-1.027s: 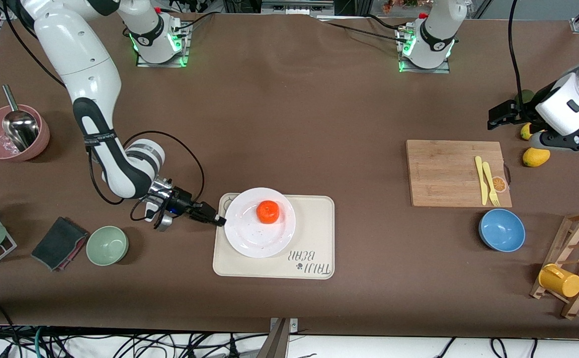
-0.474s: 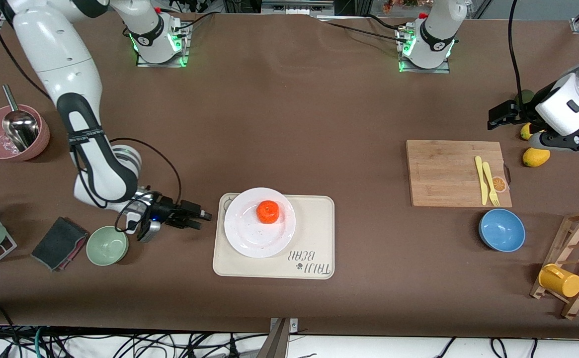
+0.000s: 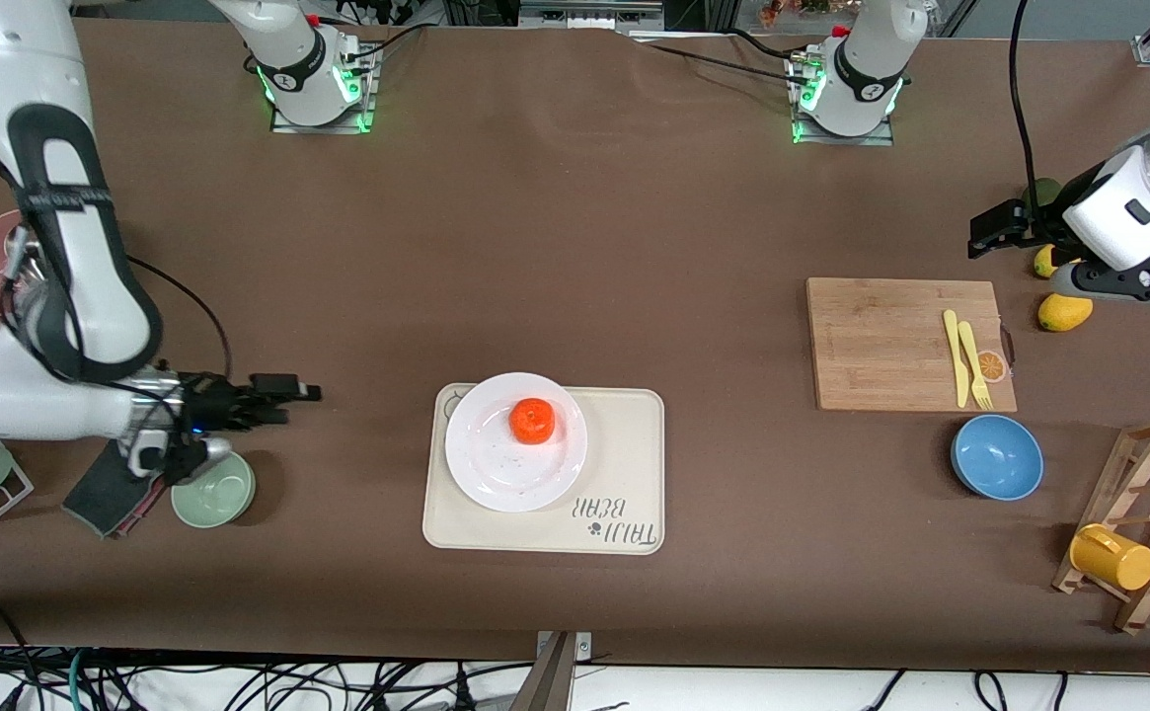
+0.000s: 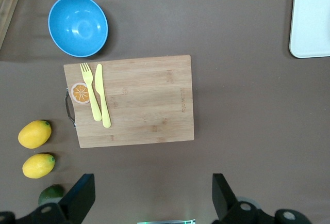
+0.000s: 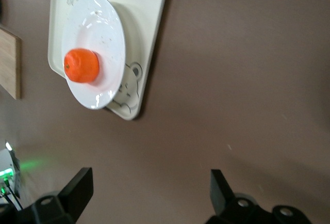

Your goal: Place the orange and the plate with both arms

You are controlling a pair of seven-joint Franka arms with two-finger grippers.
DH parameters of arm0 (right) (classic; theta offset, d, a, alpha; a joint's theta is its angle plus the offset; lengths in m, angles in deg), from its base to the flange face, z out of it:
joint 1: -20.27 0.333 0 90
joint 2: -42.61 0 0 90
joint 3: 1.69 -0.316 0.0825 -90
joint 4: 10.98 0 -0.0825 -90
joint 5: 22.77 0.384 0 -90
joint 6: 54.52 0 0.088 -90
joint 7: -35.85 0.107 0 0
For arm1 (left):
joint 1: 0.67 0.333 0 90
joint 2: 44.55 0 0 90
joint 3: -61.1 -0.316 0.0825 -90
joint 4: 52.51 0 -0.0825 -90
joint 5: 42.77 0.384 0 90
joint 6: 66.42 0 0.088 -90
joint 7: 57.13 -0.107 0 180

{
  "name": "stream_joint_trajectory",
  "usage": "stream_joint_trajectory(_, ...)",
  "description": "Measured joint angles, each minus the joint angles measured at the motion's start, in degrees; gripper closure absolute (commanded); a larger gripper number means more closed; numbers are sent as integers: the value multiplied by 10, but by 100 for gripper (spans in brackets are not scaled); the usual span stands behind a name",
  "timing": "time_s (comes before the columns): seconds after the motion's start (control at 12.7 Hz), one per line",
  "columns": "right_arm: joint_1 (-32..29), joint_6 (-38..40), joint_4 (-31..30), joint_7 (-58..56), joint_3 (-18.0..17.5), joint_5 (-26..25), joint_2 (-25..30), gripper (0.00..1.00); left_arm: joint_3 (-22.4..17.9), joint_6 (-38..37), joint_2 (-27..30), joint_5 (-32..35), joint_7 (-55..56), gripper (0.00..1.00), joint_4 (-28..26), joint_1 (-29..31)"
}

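A brown table [image 3: 575, 247] carries a cream tray [image 3: 624, 464] near its middle, with the white plate [image 3: 496, 474] lying on the tray at the end toward the right arm, its rim overhanging the tray's edge slightly. The orange [image 3: 532, 420] sits on the plate, a little off centre. By the look of it both items are already placed and neither is in any grip.

The right gripper [image 3: 283, 393] moves fast, well above bare table between the green bowl [image 3: 213, 488] and the tray, its fingers spread wide and holding nothing. The fingers point mostly down, tilted toward the plate, which lies well apart from them; the right wrist view shows plate and orange ahead of the open fingers with bare table between. Of the two arms this one is much the nearer to the plate.

The left gripper [image 3: 991, 229] waits at the left arm's end of the table, over the spot just beside the yellow lemons [image 3: 1065, 311] and near the wooden cutting board [image 3: 900, 341], fingers wide apart and empty, far from the plate. A yellow fork and knife [image 3: 966, 357] rest on the board.
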Motion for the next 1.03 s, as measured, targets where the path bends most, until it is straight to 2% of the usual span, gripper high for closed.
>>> stream_joint_trajectory(0.24,1,41,-4,89,11,-124,69,0,0,0,0,0,0,0,0,0)
stream_joint_trajectory(0.4,5,50,-22,137,10,-179,122,0,0,0,0,0,0,0,1,0)
stream_joint_trajectory(0.71,8,116,-39,217,10,-250,223,0,0,0,0,0,0,0,1,0)
stream_joint_trajectory(0.87,16,136,-38,236,8,-289,242,0,0,0,0,0,0,0,1,0)
stream_joint_trajectory(1.03,28,138,-38,243,7,-314,238,0,0,0,0,0,0,0,1,0)
